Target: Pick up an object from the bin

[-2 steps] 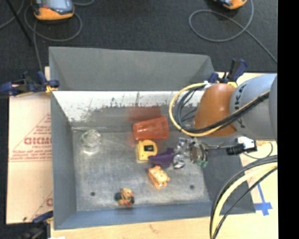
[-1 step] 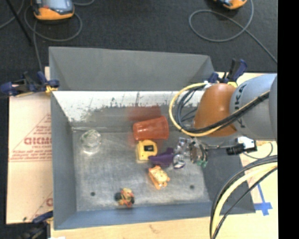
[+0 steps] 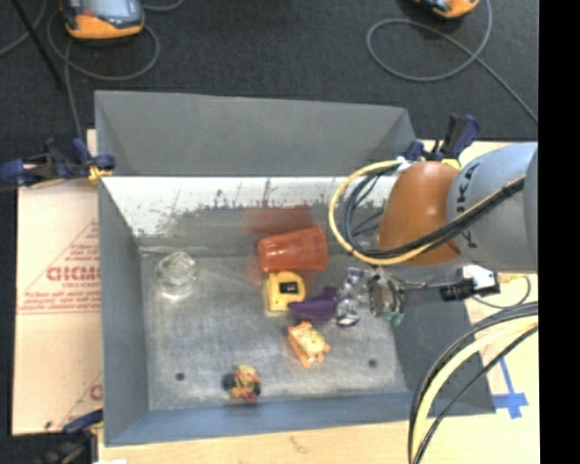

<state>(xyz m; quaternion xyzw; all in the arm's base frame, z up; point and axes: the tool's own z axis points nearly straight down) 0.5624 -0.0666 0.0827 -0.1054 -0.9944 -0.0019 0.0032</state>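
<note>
A: Surface and room?
B: Grey bin (image 3: pixel 122 308), its floor scuffed and its back wall streaked dark. It stands on a pale tan board. An orange-rimmed device (image 3: pixel 104 18) is cut off at the top edge.

A: Contents?
B: Red cup (image 3: pixel 292 250) on its side at the back, yellow block (image 3: pixel 284 292) just in front of it. Clear lump (image 3: pixel 175 274) at left. Orange toy (image 3: pixel 307 343) mid-floor, small toy (image 3: pixel 243 382) near the front wall.

A: Gripper?
B: Gripper (image 3: pixel 355 304) is low, right of centre, just beside the purple piece (image 3: pixel 314 306). Open or closed: cannot tell, too cluttered. The purple piece's shape is hard to make out. The arm (image 3: pixel 417 213) runs off the right side.
</note>
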